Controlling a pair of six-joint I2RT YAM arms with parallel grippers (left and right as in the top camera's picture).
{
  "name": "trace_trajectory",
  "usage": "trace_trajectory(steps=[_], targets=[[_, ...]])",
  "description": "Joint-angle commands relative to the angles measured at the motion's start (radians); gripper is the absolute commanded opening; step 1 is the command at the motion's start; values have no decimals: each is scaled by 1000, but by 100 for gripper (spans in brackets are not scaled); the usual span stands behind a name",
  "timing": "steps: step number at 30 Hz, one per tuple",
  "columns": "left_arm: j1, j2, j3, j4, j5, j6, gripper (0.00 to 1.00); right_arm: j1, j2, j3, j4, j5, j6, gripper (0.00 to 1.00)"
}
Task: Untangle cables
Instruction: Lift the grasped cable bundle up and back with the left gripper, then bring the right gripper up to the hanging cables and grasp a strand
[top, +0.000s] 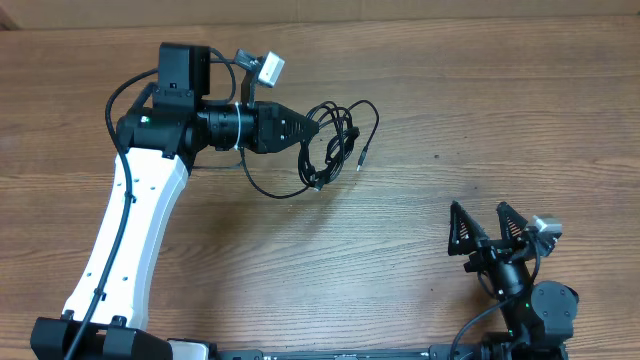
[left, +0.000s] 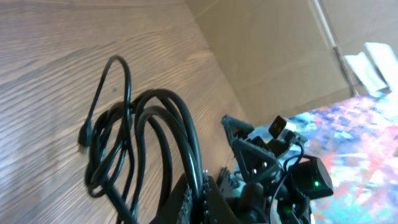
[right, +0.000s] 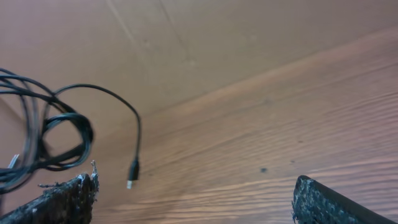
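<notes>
Most of the wooden table (top: 400, 300) is open going: the middle of the overhead frame, the lower centre and the upper right all leave room for a gripper to pass. The crowding is in the upper left. There the left arm (top: 130, 230) slants up from the lower-left corner, and the left gripper (top: 316, 126) points right, clamped on the cables (top: 340, 135). Their loops spread just right of its tip, and one plug end (top: 360, 160) sticks out toward the centre. The right gripper (top: 485, 225), jaws spread wide, takes up the lower right, well apart from the tangle, with bare wood between them. A cardboard wall (left: 267, 56) closes the table's far edge.
</notes>
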Motion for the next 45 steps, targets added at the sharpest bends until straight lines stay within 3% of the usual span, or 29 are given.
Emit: trace_trajectory(steps=[1, 6, 13, 16, 20, 25, 35, 45], targets=[[2, -36, 31, 42, 92, -85, 4, 5, 43, 87, -18, -65, 50, 100], [2, -36, 31, 105, 139, -147, 4, 5, 209, 192, -38, -171, 117, 100], [2, -36, 31, 201, 142, -352, 4, 5, 550, 350, -24, -453, 225, 100], [2, -36, 31, 246, 142, -424, 4, 5, 692, 376, 114, -642, 234, 100], [2, -36, 31, 305, 142, -537, 4, 5, 856, 376, 403, -805, 424, 100], [2, -36, 31, 408, 142, -704, 4, 5, 1012, 376, 621, -836, 688, 100], [-1, -36, 31, 569, 138, -933, 4, 79, 1088, 376, 709, -774, 837, 100], [-32, -36, 31, 588, 133, -966, 4, 210, 1089, 375, 708, -568, 1064, 98]])
